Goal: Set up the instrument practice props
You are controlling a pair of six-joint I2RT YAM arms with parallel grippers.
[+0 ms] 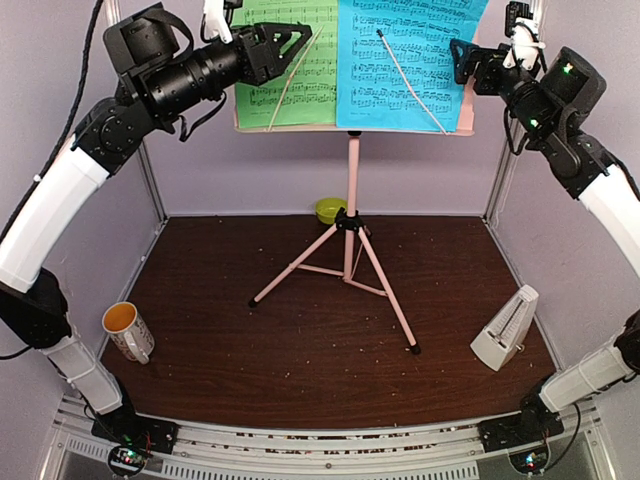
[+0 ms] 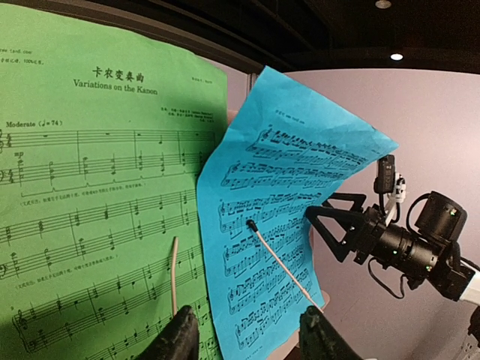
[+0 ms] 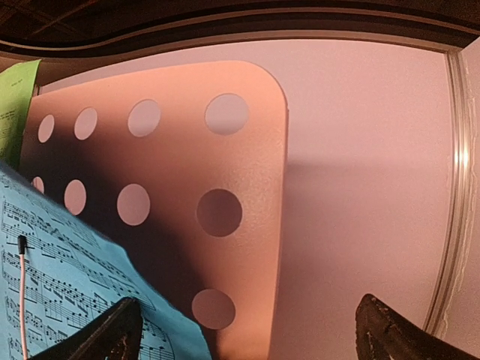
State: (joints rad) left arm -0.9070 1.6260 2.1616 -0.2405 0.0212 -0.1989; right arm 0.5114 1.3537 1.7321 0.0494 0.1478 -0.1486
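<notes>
The pink tripod music stand (image 1: 351, 240) stands mid-table. Its perforated desk (image 3: 225, 165) carries a green music sheet (image 1: 285, 60) on the left and a blue music sheet (image 1: 405, 65) on the right, each under a thin retaining wire. The blue sheet (image 2: 285, 225) leans forward, overlapping the green one (image 2: 97, 210). My left gripper (image 1: 295, 40) is open and empty at the green sheet's upper part. My right gripper (image 1: 462, 58) is open and empty by the desk's right edge. The pale pyramid metronome (image 1: 506, 330) stands at the right front.
A white mug with orange inside (image 1: 127, 330) sits at the left front. A small lime-green bowl (image 1: 330, 210) lies at the back behind the stand. The stand's three legs spread across the table's middle. Crumbs are scattered on the dark wood.
</notes>
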